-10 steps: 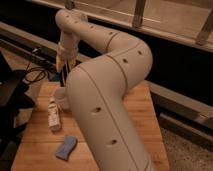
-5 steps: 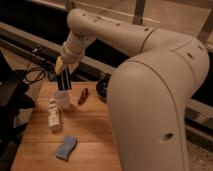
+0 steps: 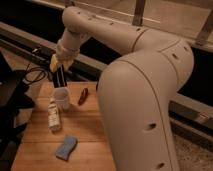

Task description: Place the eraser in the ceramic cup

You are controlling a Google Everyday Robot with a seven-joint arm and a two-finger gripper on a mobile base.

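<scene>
The white ceramic cup (image 3: 62, 98) stands upright on the wooden table (image 3: 90, 135), near its far left part. My gripper (image 3: 58, 69) hangs directly above the cup, at the end of the big white arm (image 3: 140, 90). It is shut on the eraser (image 3: 61, 80), a slim black block with white stripes. The eraser hangs upright with its lower end toward the cup's mouth; I cannot tell whether it touches the cup.
A white bottle (image 3: 53, 116) stands upright just left and in front of the cup. A light-blue wavy sponge (image 3: 66, 148) lies near the front edge. A small red object (image 3: 83, 96) lies right of the cup. Black cables (image 3: 32, 75) sit at the left.
The arm's elbow has swung right and nearer the camera, uncovering the red object. The gripper with the eraser has stayed over the cup, with little shift in the last half second.
</scene>
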